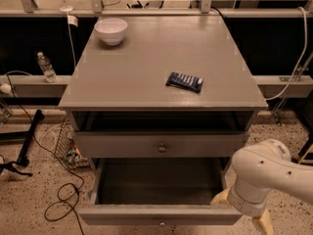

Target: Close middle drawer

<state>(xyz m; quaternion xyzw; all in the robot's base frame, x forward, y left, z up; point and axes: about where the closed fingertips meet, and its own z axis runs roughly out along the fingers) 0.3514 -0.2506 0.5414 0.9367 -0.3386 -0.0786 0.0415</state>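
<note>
The middle drawer is pulled far out of the grey cabinet. Its deep box looks empty, and its low front with a small knob lies at the bottom edge of the view. The top drawer above it is shut. The lowest drawer is out of view. My gripper hangs from the white arm at the right end of the open drawer's front. It is open and empty, with one beige finger by the drawer's right front corner and the other further right.
On the cabinet top lie a white bowl at the back left and a dark blue snack packet right of centre. A water bottle stands on a ledge, and black cables and a wire basket are on the floor at the left.
</note>
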